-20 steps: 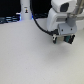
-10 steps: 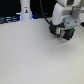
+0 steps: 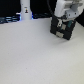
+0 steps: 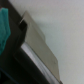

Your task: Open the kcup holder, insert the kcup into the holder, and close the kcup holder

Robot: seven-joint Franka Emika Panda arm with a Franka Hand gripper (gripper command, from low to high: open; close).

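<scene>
My gripper is the black boxy unit at the far right over the white table in the exterior view. It hangs over the bare table, and its fingers merge with its dark body, so I cannot tell whether they are open or shut. The blurred wrist view shows my gripper's pale finger pad and dark finger (image 4: 40,50) up close. A teal-green patch (image 4: 4,27) sits at the frame's border; I cannot tell whether it is the kcup's lid. No kcup shows in the exterior view.
A white bottle-like object (image 3: 25,10) with a dark mark stands at the back on the exterior view's left, in front of a dark strip. The white table (image 3: 30,55) fills most of the view.
The arm and gripper have shifted slightly toward the back over the white table. The bottle has not moved.
</scene>
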